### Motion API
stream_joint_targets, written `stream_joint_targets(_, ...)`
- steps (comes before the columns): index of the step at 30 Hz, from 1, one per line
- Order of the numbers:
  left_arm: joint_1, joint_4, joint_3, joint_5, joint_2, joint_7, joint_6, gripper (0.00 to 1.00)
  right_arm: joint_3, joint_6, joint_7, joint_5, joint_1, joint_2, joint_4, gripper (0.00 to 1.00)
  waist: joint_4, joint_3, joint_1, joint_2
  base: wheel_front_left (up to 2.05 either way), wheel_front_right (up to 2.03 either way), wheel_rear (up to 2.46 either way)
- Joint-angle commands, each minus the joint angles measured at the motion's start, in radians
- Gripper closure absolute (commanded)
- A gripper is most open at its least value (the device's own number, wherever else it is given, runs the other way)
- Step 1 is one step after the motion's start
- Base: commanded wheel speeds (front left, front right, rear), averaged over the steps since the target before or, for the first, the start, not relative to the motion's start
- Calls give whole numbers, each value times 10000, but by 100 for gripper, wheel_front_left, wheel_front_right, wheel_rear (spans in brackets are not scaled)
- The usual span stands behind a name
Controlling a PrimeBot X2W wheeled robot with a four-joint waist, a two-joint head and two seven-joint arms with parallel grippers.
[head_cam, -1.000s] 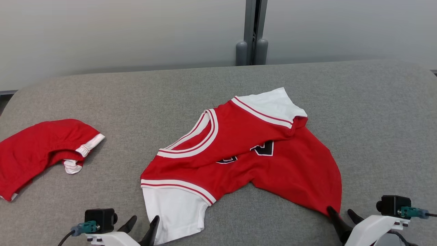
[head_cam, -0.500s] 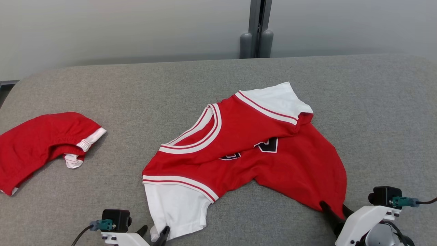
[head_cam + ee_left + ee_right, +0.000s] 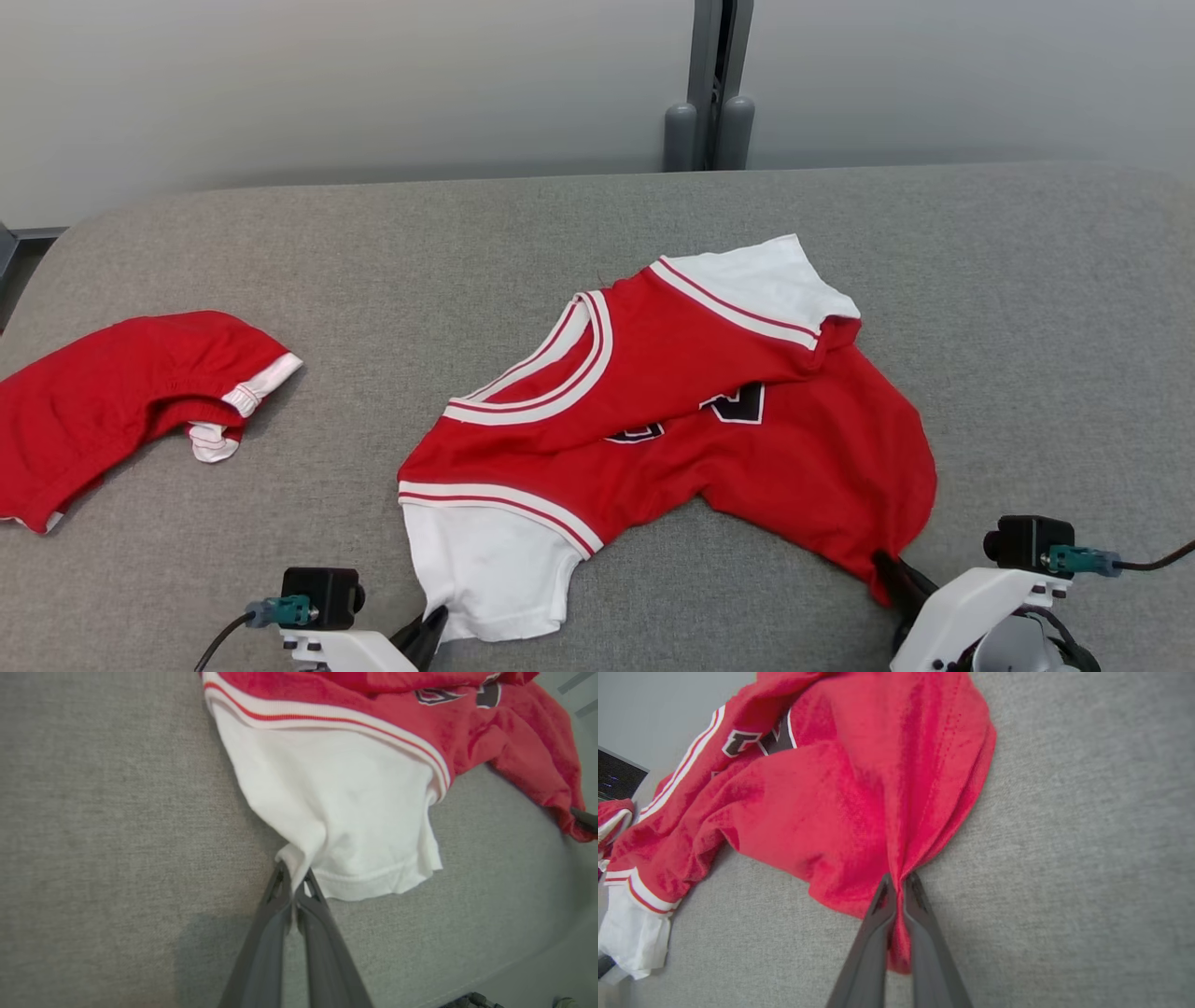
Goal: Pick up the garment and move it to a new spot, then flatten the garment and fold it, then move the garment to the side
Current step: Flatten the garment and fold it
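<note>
The garment (image 3: 672, 411) is a red jersey with white sleeves and striped trim, lying crumpled in the middle of the grey surface. My left gripper (image 3: 431, 627) is shut on the hem of the near white sleeve (image 3: 345, 812), with the cloth pinched between its fingertips (image 3: 293, 882). My right gripper (image 3: 892, 574) is shut on the garment's red bottom corner (image 3: 896, 812) at the right, where the cloth gathers into folds between the fingers (image 3: 899, 886).
A second red piece of clothing (image 3: 112, 401) with white trim lies at the far left of the grey padded surface (image 3: 1027, 308). A pale wall and a grey post (image 3: 709, 84) stand behind the surface's far edge.
Both grippers went from open beside the cloth to shut on it: the left on the white sleeve hem, the right on the red corner. The head view shifted slightly.
</note>
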Motion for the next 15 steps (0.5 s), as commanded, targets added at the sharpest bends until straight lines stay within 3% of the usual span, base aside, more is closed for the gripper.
stream_joint_targets(1,-115,-81,129,-118,51,-126,-68,100,14,1,-274,128,-136,-42,-19,100,-11,-55,0,0,0,0,0)
stream_joint_targets(8,-121,-818,412,-283,236,-181,-10,100,75,1,-777,502,-91,-158,-482,100,-43,-76,0,0,0,0,0)
stream_joint_targets(15,-1257,-2011,826,-193,758,143,-77,100,395,1,-820,1155,-1130,-480,-1430,100,-243,492,0,0,0,0,0)
